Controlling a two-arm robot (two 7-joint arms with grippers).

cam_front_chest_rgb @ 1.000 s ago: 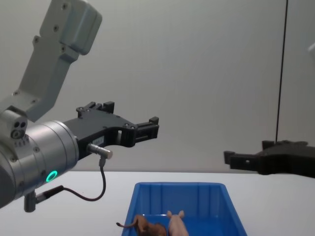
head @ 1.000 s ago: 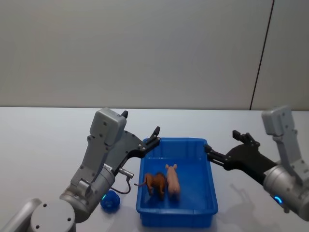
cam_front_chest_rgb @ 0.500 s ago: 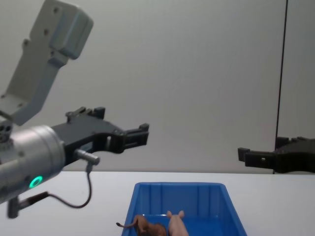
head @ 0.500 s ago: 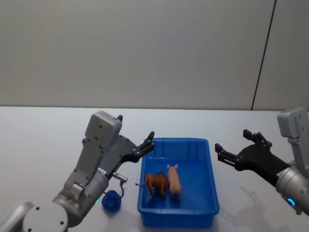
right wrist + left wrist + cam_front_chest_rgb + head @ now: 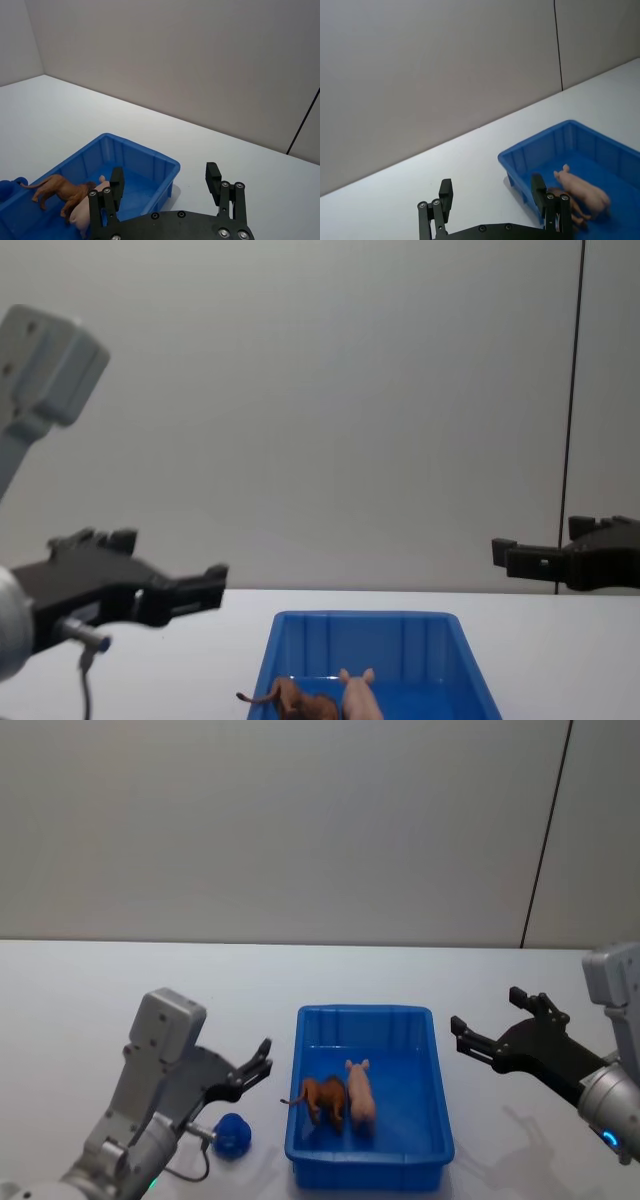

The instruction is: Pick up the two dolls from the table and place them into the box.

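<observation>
**Q:** What is cut off or hard to make out?

**A:** In the chest view the box (image 5: 365,618) runs off the bottom edge. Only the upper parts of the brown doll (image 5: 293,701) and the pink doll (image 5: 357,696) show above that edge. In the left wrist view one finger (image 5: 539,190) of the left claw (image 5: 262,1063) covers much of the brown doll. A small blue object (image 5: 231,1135) lies off the box's front left corner; what it is cannot be told.

**Q:** How much open room is around the box?

**A:** Bare white desk (image 5: 80,1000) lies on all sides of the box. The blue object is the one thing near it, and it sits apart from the wall.

**Q:** Where are the dolls, and where are the claws?

**A:** Both dolls are inside the box, on its floor. The brown one is nearer the left wall and the pink one is close beside it, toward the middle. Whether they touch cannot be told. The left claw hangs left of the box, clear of the rim, fingers spread wide and empty. The right claw (image 5: 487,1016) hangs right of the box, off its far right corner and above rim height. It is also spread wide and holds nothing.
</observation>
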